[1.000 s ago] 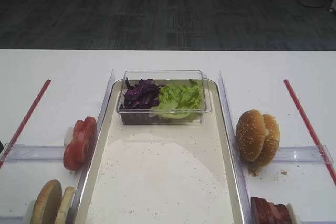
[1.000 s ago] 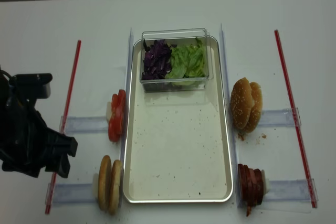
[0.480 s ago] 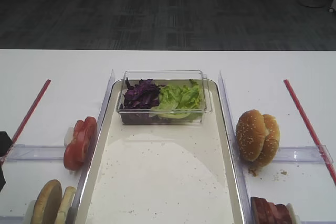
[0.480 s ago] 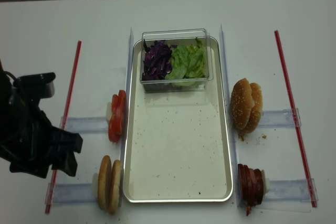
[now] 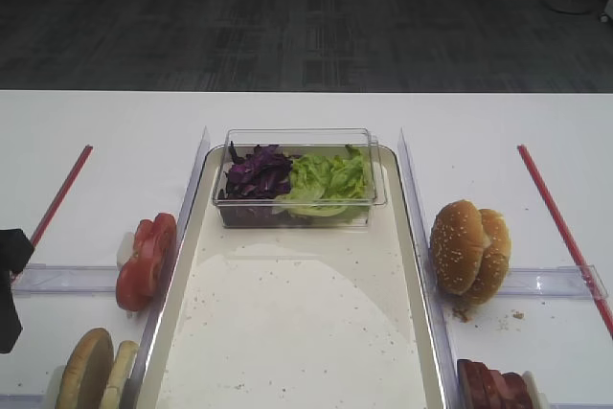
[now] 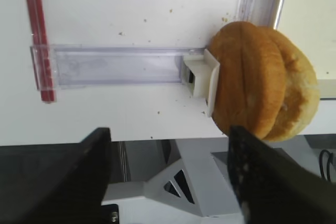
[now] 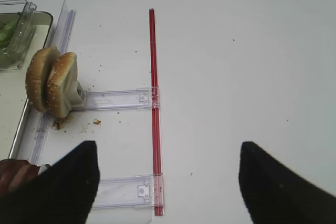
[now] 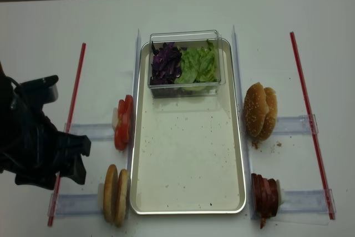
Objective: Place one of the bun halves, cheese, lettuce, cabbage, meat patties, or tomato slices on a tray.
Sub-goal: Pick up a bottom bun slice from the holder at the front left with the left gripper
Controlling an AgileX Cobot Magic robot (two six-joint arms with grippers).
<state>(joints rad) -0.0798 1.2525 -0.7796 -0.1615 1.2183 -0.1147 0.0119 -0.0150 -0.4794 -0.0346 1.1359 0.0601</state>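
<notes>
The left gripper [image 6: 168, 182] hung over the near-left corner of the worktop [image 8: 183, 9], its jaws spread wide and holding nothing. The bun halves [image 8: 115, 195] stood on edge side by side in a clear holder, just beside the tray's [image 8: 188, 210] near-left corner. In the left wrist view they lay ahead of the jaws and off to the right, their flat faces pressed together, so the jaws would likely need to shift that way and straddle the pair's thin edge. The left arm was plainly the nearer one. The right gripper [image 7: 168, 182] hovered over the far right of the worktop, jaws also wide apart and empty, with the meat patties [image 8: 266, 195] at its left edge. The tray floor itself carried only crumbs and the tub of cabbage [image 8: 165, 63] and lettuce [image 8: 199, 64]
</notes>
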